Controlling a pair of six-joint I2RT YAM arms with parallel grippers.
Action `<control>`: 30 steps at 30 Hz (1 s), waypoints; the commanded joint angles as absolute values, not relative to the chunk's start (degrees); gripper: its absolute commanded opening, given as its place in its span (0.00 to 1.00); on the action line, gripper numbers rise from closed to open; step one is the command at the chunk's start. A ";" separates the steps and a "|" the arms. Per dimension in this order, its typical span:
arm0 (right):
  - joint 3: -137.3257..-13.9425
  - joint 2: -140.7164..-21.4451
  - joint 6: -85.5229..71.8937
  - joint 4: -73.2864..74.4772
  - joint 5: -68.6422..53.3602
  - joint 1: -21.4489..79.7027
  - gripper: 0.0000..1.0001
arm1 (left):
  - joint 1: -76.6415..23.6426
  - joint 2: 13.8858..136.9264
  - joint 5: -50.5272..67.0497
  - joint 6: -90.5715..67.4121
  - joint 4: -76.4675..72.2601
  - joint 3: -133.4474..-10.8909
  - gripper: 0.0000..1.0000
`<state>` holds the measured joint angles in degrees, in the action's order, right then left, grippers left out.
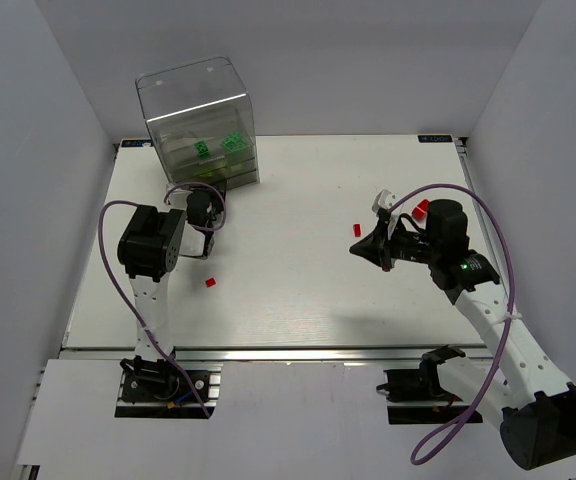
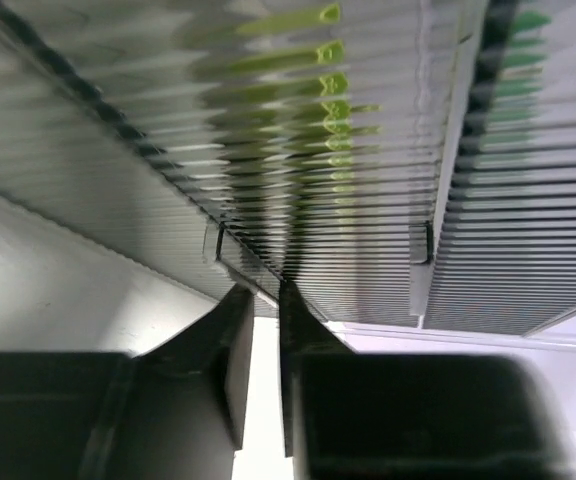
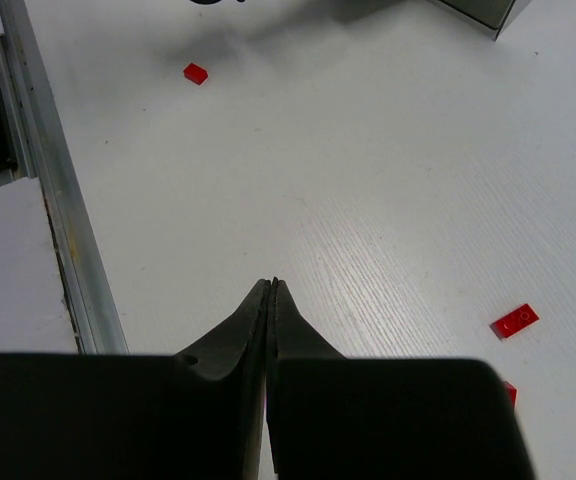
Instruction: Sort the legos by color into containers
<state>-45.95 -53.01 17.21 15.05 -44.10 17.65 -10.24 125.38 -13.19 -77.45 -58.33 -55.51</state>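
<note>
White table [image 1: 298, 290], red legos [image 1: 210, 283], corner label [image 1: 434, 138] illegible.

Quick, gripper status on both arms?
Left gripper: fingers slightly apart at the front lip of the cabinet; whether they grip it cannot be told.
Right gripper: closed, holding nothing.

Left tool [image 2: 264, 303] at clear drawer [image 2: 168, 170]

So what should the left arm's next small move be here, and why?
Probably close the left claw on the front edge of the drawer, then ease it out of the clear cabinet. The claw's tips sit right at that edge with a narrow gap between them, and red bricks lie unsorted on the table.
</note>
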 commanded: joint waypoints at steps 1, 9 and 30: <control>-47.81 -53.26 18.19 14.85 -45.35 17.67 0.00 | -9.84 125.95 -13.89 -77.17 -59.67 -56.43 0.18; -47.73 -53.09 18.11 14.76 -45.44 17.58 0.00 | -9.84 125.68 -12.92 -77.52 -61.61 -53.88 0.00; -46.76 -53.00 18.54 13.97 -45.35 17.58 0.00 | -11.51 117.07 -6.33 -78.75 -72.07 -34.55 0.00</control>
<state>-45.95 -53.30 17.28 15.05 -44.14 17.65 -11.38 120.84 -8.36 -80.66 -73.95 -37.34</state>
